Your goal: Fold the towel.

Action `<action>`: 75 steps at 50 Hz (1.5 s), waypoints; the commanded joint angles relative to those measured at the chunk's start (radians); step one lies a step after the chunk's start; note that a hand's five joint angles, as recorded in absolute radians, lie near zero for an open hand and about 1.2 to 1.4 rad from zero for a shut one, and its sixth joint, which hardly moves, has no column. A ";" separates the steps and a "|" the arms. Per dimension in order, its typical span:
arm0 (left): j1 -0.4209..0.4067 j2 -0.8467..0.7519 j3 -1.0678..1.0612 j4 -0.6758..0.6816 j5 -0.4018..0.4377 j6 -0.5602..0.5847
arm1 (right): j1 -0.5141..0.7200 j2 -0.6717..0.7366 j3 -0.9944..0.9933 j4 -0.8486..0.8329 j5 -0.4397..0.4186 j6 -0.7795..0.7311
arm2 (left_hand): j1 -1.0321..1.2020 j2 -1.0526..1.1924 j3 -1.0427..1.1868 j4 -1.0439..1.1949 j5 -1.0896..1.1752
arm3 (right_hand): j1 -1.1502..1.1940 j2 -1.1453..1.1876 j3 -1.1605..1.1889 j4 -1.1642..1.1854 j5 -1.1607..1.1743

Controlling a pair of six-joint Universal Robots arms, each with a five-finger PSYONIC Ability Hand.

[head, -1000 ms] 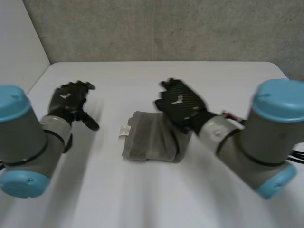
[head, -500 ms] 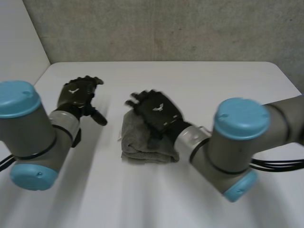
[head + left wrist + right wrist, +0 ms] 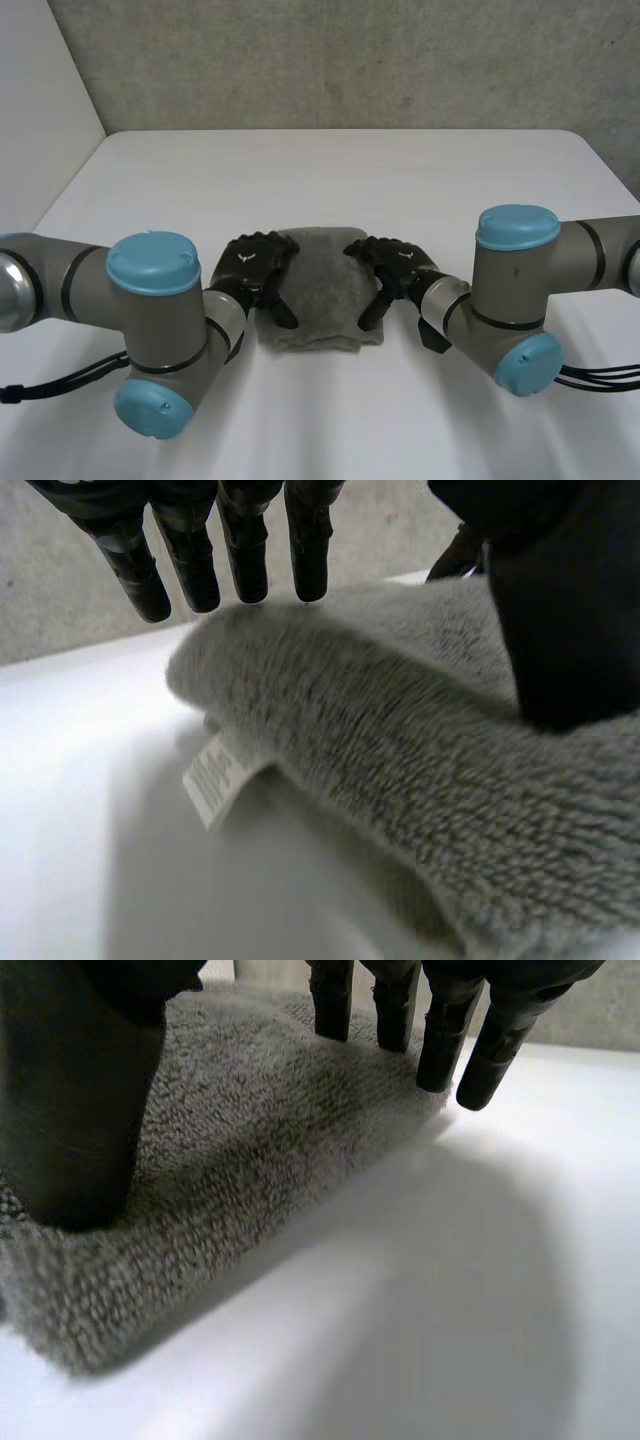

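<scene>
A grey towel lies folded into a thick small pad in the middle of the white table. My left hand sits at its left edge and my right hand at its right edge, palms facing each other across the pad. In the left wrist view the fingers hang straight over the towel's far corner and the thumb rests on top of it; a white label sticks out underneath. In the right wrist view the fingers are straight above the towel and the thumb lies on the pile.
Both forearms with their blue-capped joints lie low over the near half of the table. A grey wall stands behind the table's far edge.
The left hand has swung in from the far left to the towel's left edge. The right hand has come off the towel's top and now flanks its right edge with straightened fingers.
</scene>
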 commanded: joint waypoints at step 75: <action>0.127 0.358 0.228 -0.418 -0.120 -0.047 | -0.112 -0.503 0.068 0.118 0.165 -0.148 | -0.119 -0.063 -0.045 -0.056 -0.044 | -0.055 -0.078 -0.033 -0.053 -0.063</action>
